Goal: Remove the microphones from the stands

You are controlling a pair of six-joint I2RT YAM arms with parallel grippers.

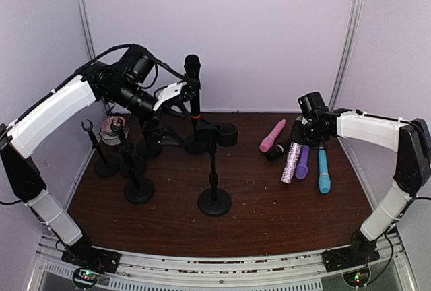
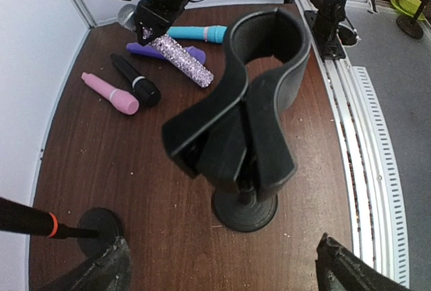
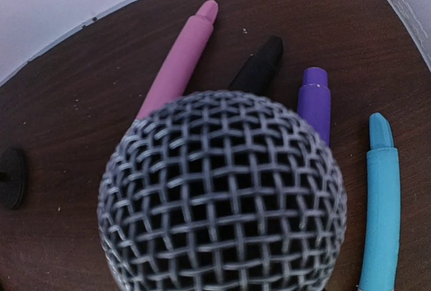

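Note:
The black stand (image 1: 214, 200) is at the table's middle, and its clip (image 2: 262, 89) holds nothing. My left gripper (image 2: 225, 271) hangs open to the left of that clip, with nothing between its fingers (image 2: 101, 271); from above, the left gripper (image 1: 180, 95) is beside a tall black microphone. My right gripper (image 1: 306, 136) is shut on a glittery microphone (image 1: 291, 162) at the right. That microphone slants down among the others lying there. Its mesh head (image 3: 222, 197) fills the right wrist view and hides the fingers.
A pink microphone (image 1: 273, 136), a short black one (image 2: 135, 79), a purple one (image 1: 302, 162) and a teal one (image 1: 324, 171) lie at the right. An upright black microphone with an orange band (image 1: 193, 82) stands behind the stand. Several empty stands (image 1: 138, 190) crowd the left.

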